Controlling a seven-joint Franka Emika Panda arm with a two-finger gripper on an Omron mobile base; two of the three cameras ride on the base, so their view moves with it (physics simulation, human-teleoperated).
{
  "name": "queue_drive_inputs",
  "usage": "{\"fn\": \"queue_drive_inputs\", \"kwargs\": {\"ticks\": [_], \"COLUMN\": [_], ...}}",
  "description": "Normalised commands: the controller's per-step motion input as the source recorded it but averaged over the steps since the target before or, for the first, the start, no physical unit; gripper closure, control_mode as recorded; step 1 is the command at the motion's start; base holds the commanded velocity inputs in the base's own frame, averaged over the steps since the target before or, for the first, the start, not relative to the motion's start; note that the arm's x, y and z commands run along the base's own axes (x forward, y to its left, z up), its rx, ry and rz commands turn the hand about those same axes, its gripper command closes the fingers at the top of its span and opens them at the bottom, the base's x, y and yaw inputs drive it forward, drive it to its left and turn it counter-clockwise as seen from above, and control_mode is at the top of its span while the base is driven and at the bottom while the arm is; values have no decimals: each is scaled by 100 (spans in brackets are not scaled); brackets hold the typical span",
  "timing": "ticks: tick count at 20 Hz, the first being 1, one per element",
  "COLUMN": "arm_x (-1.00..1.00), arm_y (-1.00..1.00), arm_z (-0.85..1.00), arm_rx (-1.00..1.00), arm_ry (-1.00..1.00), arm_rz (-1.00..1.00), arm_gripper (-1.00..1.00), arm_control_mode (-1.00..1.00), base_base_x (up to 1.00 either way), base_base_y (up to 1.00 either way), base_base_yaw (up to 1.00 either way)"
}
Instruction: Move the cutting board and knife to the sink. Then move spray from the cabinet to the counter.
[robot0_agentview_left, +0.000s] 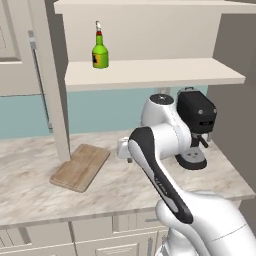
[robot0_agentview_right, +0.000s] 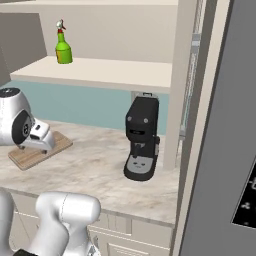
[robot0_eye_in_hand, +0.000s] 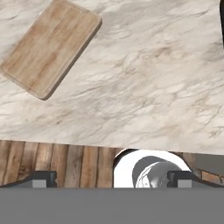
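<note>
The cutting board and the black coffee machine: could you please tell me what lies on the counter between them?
Nothing rests there: in the hand view, bare marbled counter stretches rightward from the cutting board. In the left base view the arm blocks the stretch before the coffee machine.

The white arm rises from the base and folds at a dark elbow joint, its wrist turned downward, while the gripper (robot0_eye_in_hand: 112, 178) faces straight down with its two dark fingertips (robot0_eye_in_hand: 41, 178) spread wide apart, holding nothing

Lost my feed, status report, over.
Tool open, empty. Cutting board flat on counter, untouched. Spray on cabinet shelf. Coffee machine right.
</note>
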Motion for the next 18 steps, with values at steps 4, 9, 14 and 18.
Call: {"fn": "queue_drive_inputs", "kwargs": {"ticks": [4, 9, 14, 18], "arm_x": [40, 47, 52, 60], "arm_y": [31, 20, 22, 24], "arm_z": [-5, 0, 0, 0], "arm_rx": [0, 0, 0, 0], "arm_ry": [-11, -10, -4, 0], "arm_rz": [0, 0, 0, 0], "arm_gripper": [-100, -100, -100, -100], "arm_control_mode": [-100, -100, -100, -100], "base_base_x": [0, 0, 0, 0], "base_base_y": [0, 0, 0, 0], "base_base_yaw": [0, 0, 0, 0]}}
